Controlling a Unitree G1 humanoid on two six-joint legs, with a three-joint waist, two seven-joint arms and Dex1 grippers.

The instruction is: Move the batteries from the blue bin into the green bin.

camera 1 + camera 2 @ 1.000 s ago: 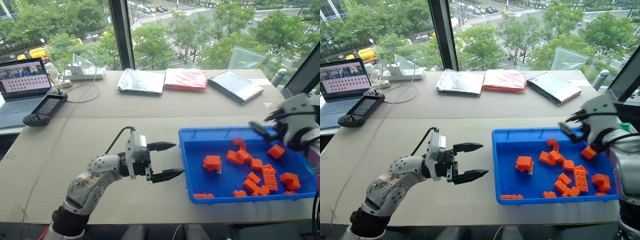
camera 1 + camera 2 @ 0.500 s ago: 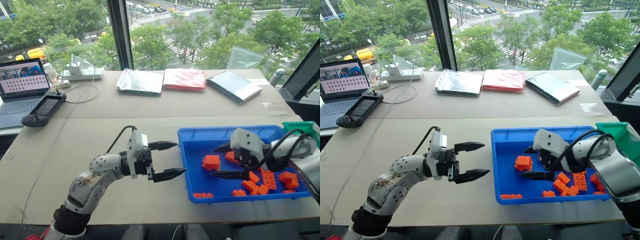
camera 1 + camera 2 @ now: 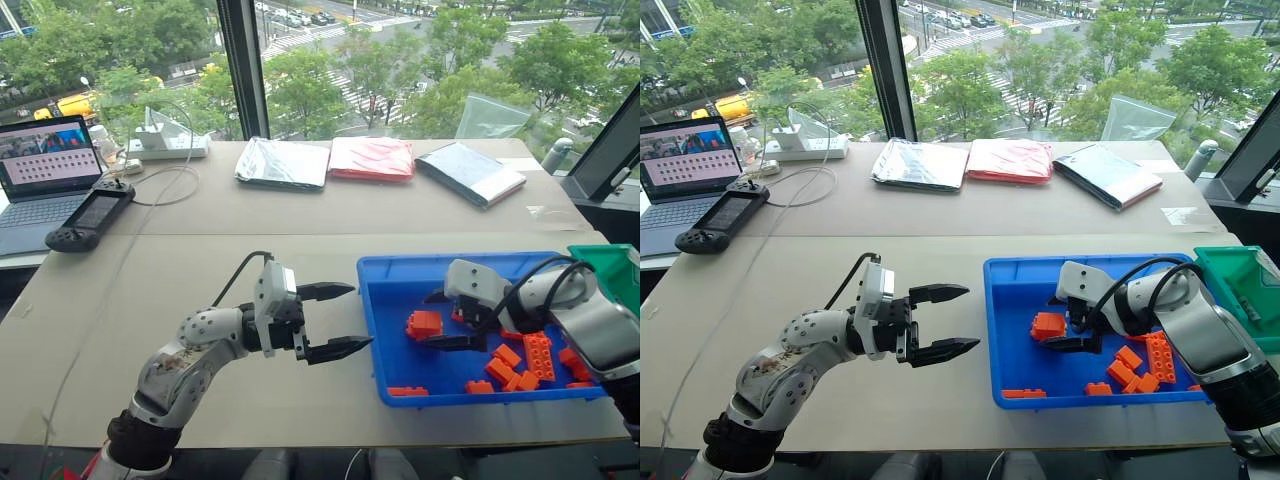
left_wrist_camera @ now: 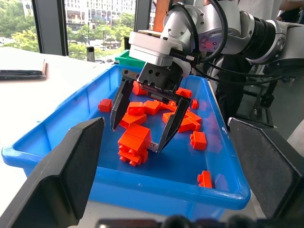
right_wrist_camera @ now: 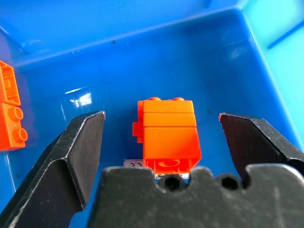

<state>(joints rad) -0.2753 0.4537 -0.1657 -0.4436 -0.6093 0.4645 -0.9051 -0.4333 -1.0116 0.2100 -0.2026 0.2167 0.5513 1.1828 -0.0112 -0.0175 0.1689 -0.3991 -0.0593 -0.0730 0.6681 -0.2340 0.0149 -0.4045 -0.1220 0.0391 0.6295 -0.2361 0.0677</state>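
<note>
The blue bin (image 3: 378, 322) lies on the table at the right and holds several orange toy bricks (image 3: 537, 351). My right gripper (image 3: 1048, 325) is down inside its left half, open, with one finger on each side of a stacked orange block (image 4: 135, 141) and not touching it. A small silvery piece (image 5: 132, 163), perhaps a battery's end, peeks out at that block's base. The green bin (image 3: 1238, 288) stands just past the blue bin's right end. My left gripper (image 3: 358, 317) hovers open and level above the table, left of the blue bin, pointing at it.
A laptop (image 3: 42, 170) and a black handheld console (image 3: 88, 220) sit at the far left with a white cable. Two silver bags (image 3: 282, 162) and a red one (image 3: 371, 158) lie along the far edge by the window. Bare tabletop lies left of the blue bin.
My right arm swung from above the blue bin's right end down and left into the bin, and now straddles the orange block. The left arm stayed still.
</note>
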